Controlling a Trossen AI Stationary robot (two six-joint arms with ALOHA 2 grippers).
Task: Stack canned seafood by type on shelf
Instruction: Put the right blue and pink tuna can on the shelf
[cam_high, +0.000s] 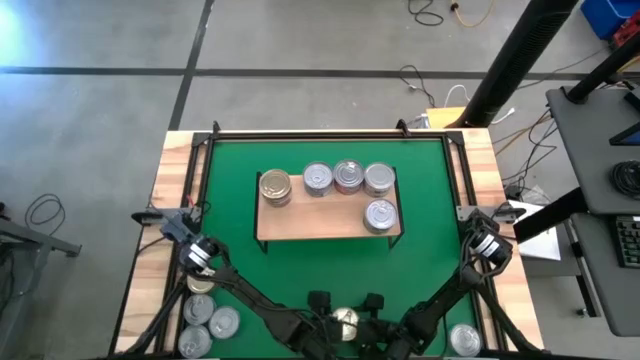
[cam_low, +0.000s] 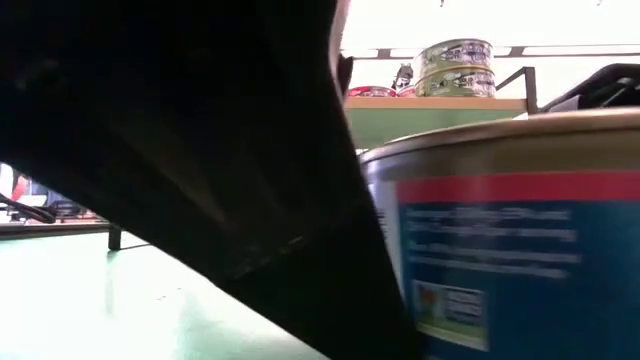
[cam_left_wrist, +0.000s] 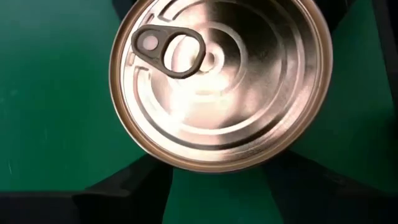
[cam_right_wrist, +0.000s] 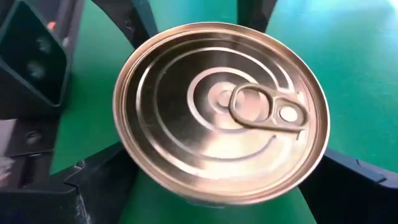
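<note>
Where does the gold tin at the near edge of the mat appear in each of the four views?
High view: gold tin at bottom centre, on the near edge of the green mat.
Low view: probably the large blue-labelled tin filling the right side.
Left wrist view: it fills the upper centre, lid up.
Right wrist view: it fills the centre, lid up.
Shared landmark: the green mat, visible under the tin in every view.

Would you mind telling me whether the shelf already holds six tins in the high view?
Yes, the shelf holds at least six tins: one gold-toned tin and four silver tins, the front right one stacked on another.
</note>
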